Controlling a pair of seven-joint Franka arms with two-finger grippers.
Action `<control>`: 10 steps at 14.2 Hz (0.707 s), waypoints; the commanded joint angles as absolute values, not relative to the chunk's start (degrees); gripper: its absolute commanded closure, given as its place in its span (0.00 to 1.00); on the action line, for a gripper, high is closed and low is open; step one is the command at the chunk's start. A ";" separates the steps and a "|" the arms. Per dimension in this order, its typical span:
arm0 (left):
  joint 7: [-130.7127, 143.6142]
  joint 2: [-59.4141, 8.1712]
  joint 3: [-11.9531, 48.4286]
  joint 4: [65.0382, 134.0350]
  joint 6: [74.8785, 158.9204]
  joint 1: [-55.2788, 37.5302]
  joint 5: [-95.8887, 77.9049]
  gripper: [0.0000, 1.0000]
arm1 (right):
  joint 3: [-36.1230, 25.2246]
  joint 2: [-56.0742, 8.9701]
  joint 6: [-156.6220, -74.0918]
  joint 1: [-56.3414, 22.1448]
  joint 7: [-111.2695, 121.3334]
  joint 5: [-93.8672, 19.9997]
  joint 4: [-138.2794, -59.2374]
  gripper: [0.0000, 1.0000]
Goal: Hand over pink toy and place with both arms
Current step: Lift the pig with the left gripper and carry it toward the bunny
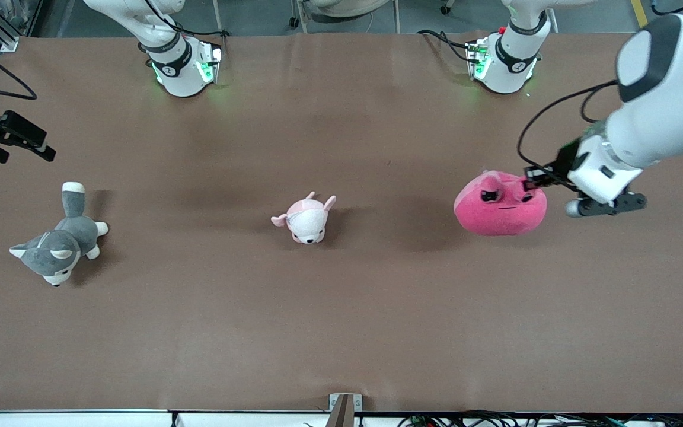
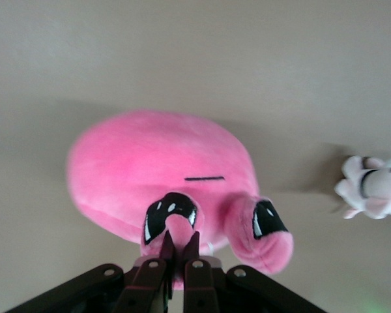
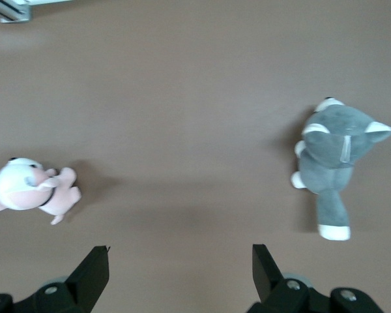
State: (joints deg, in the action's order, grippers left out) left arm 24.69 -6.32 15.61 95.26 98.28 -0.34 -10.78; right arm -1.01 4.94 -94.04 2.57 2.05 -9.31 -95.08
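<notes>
At the left arm's end of the table, front view: pink toy [image 1: 500, 203] hangs above the mat, left gripper [image 1: 536, 178] at its top edge; right gripper [image 1: 6, 137] waits well apart over the other end. Left wrist view: fingers [image 2: 164, 251] pinched nearly closed on an ear beside the eye. Right wrist view: right gripper [image 3: 180, 266] spread wide, empty, husky plush [image 3: 333, 163] and pale plush [image 3: 32, 190] below.

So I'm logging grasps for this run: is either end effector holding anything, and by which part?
The left end effector is shut on the pink toy, pinching an ear beside one black eye. The right end effector, open above the table, holds nothing.
</notes>
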 commanded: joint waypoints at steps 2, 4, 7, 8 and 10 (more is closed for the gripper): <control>40.22 -9.22 22.13 89.23 97.47 -2.71 -10.99 1.00 | -0.88 4.84 -94.74 -0.17 1.14 -15.27 -95.45 0.23; 46.90 -10.89 24.08 86.41 97.38 -7.01 -10.55 1.00 | -0.88 3.70 -94.83 -0.61 1.14 -20.71 -95.45 0.27; 53.58 -14.67 24.17 81.58 99.22 -12.81 -10.90 1.00 | -0.88 1.68 -95.45 -2.80 1.14 -24.95 -95.45 0.27; 56.31 -16.07 24.17 79.91 100.27 -14.22 -10.90 1.00 | -0.88 1.50 -95.88 -3.33 1.14 -25.74 -95.45 0.27; 59.92 -18.36 24.17 77.88 104.56 -17.82 -10.90 1.00 | -0.88 0.88 -97.38 -5.35 1.14 -27.42 -95.45 0.27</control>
State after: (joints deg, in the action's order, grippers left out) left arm 56.65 -14.69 24.24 82.63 102.34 -15.16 -10.78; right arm -0.50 0.88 -96.20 -3.38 1.69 -25.19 -95.22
